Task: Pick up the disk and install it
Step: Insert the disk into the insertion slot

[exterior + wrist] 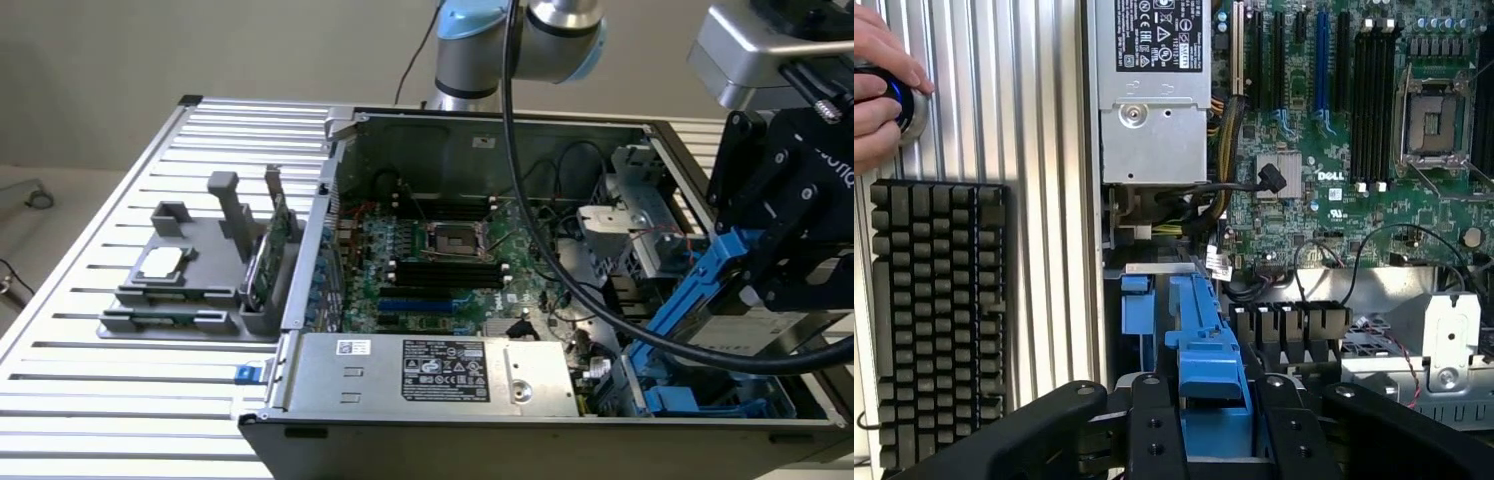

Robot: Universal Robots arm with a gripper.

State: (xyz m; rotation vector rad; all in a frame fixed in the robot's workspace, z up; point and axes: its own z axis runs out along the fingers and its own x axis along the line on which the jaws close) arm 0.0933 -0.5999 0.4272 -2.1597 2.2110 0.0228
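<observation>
So, closest in, the gripper has its black fingers pinched narrow on the disk, squeezing the blue carrier from both sides. The disk hangs tilted just past the end of the power supply, over the blue drive bay in that corner of the case. Beyond the power supply sits the motherboard with its CPU socket. Across the case wall from the power supply, a keyboard lies on the slatted table, and a hand rests on a blue-lit knob.
</observation>
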